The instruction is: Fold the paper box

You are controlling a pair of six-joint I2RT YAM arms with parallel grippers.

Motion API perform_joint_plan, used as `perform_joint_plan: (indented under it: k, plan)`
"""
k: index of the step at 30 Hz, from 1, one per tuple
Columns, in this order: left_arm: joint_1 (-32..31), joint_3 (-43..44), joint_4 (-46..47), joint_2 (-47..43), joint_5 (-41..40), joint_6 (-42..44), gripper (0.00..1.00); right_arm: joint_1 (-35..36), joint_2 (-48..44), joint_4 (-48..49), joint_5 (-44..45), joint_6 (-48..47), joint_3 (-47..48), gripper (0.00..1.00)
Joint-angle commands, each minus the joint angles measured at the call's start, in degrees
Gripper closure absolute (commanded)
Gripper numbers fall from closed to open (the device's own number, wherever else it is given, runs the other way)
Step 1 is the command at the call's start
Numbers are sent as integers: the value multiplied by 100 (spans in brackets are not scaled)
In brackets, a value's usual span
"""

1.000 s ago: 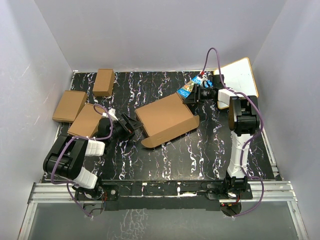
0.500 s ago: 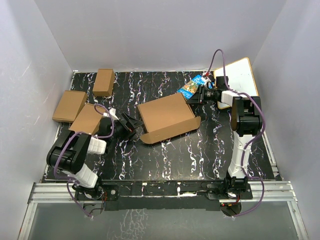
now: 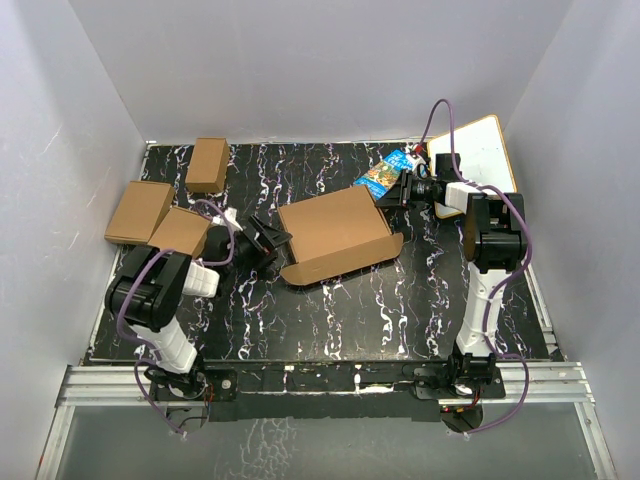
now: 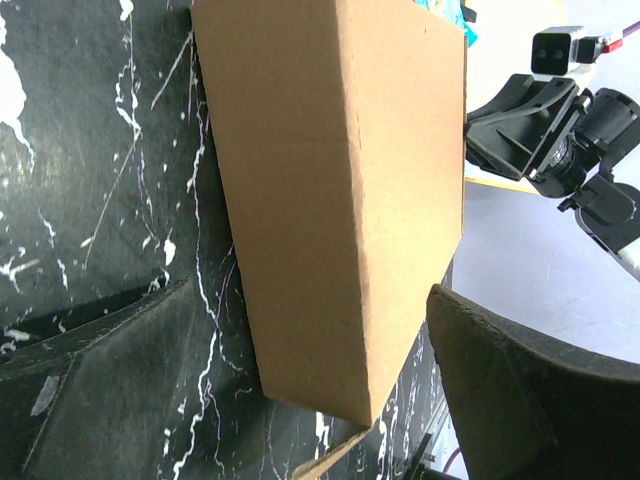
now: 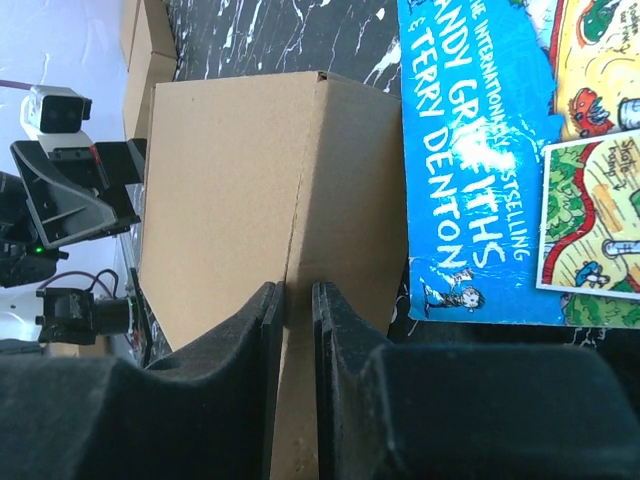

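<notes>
At the far left of the black, white-veined table [image 3: 330, 320], three small brown ready-folded cardboard boxes [image 3: 140, 210] lie in a cluster, apart from the work.

Just right of them the left gripper [image 3: 268, 238] lies low over the table with its jaws spread fully wide, holding nothing. In its wrist view the end of the box stands between its fingers [image 4: 100, 380]; I cannot tell whether either finger touches it.

The paper box [image 3: 335, 232], a plain brown corrugated cardboard mailer, sits askew in the middle of the table. It is partly formed, with a flat top panel and a loose flap along its near edge. It is probably very light and stiff across each panel, and it should hinge readily at the creases. It looks smooth enough to skate over the table when pushed, so one arm likely has to brace it. A hard pinch would dent the board.

At its far right corner the right gripper [image 3: 395, 190] is nearly closed, pinching a thin cardboard wall edge-on between its fingers [image 5: 262, 320]. A free edge close to a crease seems the best hold.

Beside that corner lies a blue illustrated paperback book [image 3: 385, 172], and further right is a white board with a pale wooden rim [image 3: 480, 150].
</notes>
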Motion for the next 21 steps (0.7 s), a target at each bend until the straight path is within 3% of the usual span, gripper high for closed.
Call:
perform_joint_plan:
  k: [1,21]
  plan:
    - [-49,280,186,161,-40,-10,3,-102,-231,-21,565,-207,-176,81]
    - [-495,487,845,585,-371,-392,3,-352,94,-245,825,-355,-256,83]
